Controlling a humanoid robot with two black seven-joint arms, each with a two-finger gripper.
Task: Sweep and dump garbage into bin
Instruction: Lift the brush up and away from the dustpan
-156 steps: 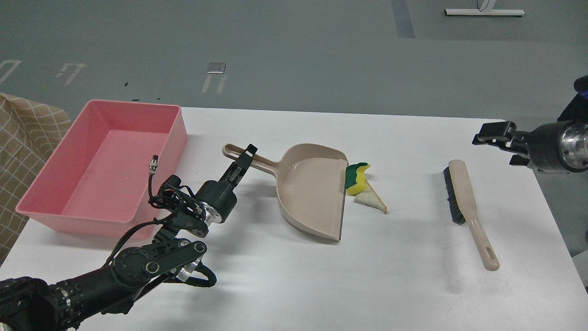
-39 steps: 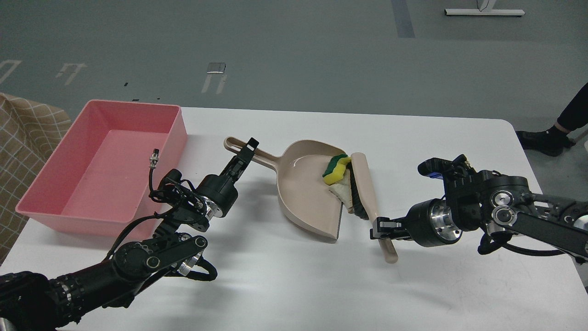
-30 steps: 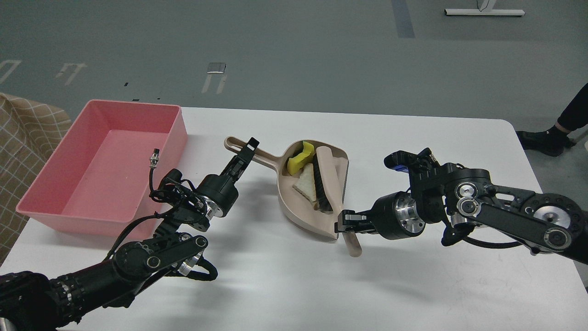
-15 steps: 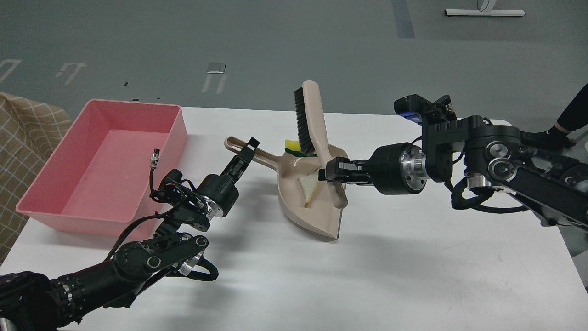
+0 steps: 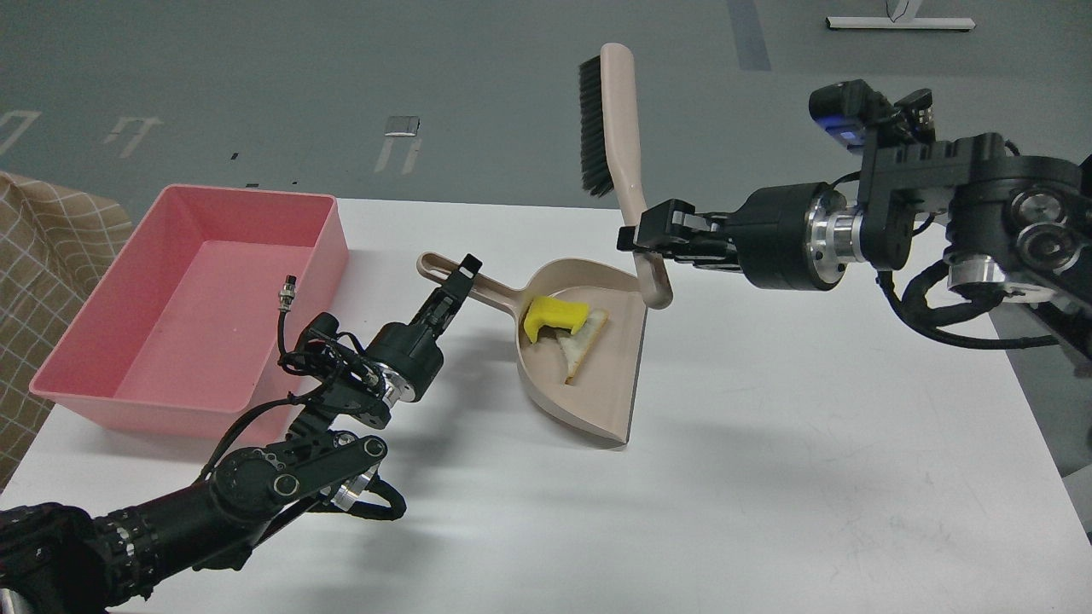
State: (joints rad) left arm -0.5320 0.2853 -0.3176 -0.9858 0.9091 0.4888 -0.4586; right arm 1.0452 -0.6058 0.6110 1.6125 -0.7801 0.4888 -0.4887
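Observation:
The yellow sponge piece and the white bread-like slice lie inside the beige dustpan, which rests on the white table. My left gripper is shut on the dustpan's handle. My right gripper is shut on the handle of the beige brush and holds it upright in the air above the pan's far right corner, bristles facing left. The pink bin stands empty at the table's left.
The white table ends at its right edge near my right arm. A tan checked cloth hangs beside the bin at far left. Grey floor lies beyond the table's far edge.
My right gripper has lifted the brush up and to the right, clear of the dustpan. The sponge and slice stay in the pan. The left gripper has not moved.

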